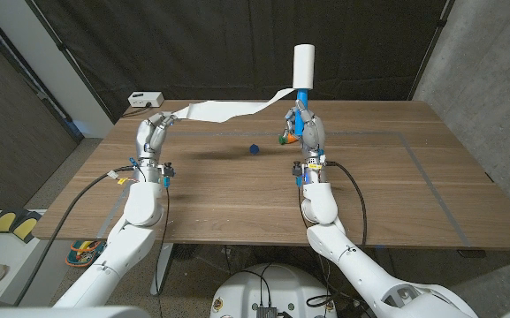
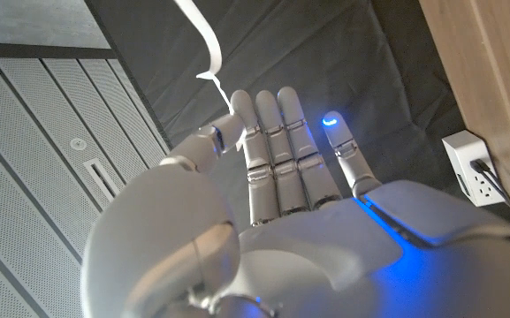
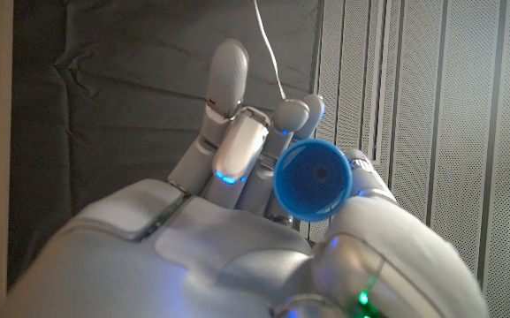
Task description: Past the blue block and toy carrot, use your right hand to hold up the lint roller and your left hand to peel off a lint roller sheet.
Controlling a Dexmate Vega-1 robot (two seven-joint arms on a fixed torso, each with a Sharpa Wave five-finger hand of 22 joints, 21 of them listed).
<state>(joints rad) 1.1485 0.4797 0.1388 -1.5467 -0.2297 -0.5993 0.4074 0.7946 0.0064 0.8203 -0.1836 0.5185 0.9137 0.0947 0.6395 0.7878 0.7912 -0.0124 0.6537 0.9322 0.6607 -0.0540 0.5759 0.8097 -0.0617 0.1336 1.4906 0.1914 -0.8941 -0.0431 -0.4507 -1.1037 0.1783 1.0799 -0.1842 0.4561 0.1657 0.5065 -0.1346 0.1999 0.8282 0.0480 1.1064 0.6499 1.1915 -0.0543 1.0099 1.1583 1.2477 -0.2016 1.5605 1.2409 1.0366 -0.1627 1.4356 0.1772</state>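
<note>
Gripping the lint roller over the wooden table, right hand; left hand pinches its sheet.

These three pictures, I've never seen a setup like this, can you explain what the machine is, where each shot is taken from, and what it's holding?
It is a two-armed robot with humanlike hands, standing at a wooden table. The wide picture looks down from a camera on its head; the other two come from cameras on its wrists, looking along the palm of each hand. The right hand holds a lint roller upright by its blue handle. The left hand pinches the end of a long white sheet that stretches from the roller across to its fingers. On the table lie a small blue block and, below the right hand, a toy carrot.
</note>
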